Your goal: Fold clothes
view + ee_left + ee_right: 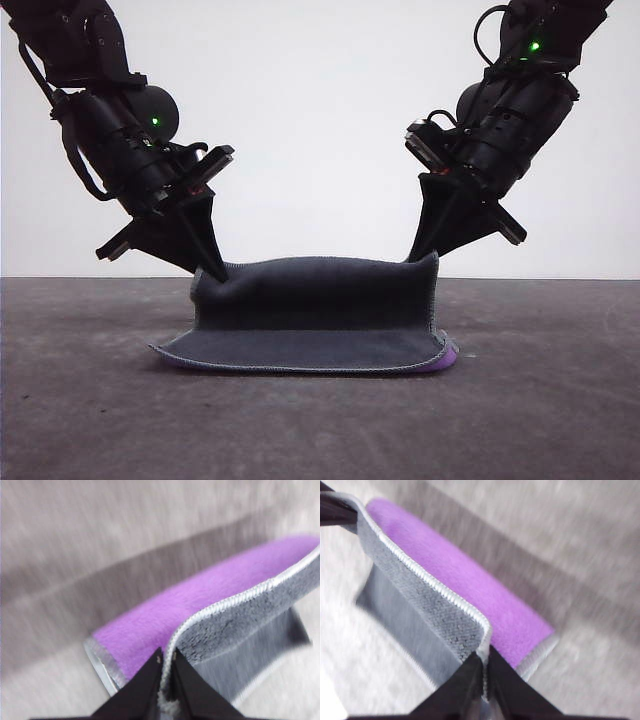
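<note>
Now the left gripper (pixel 212 268) and right gripper (pixel 425 255) are each pinching a far corner of the cloth (pixel 315 325), near edge seemingly lying on the table (pixel 90 400); level, matched travel should be aligning the edges.

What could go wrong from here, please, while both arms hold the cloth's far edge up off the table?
1. Each pincer, left and right, pinches only the stitched corner of the cloth, as both wrist views show, so a corner could slip out.
2. The lifted edge bows slightly upward between the two grips; uneven travel could leave the fold skewed.
3. The near edge lies loose on the table, so pulling forward might drag the whole cloth instead of folding it.
</note>
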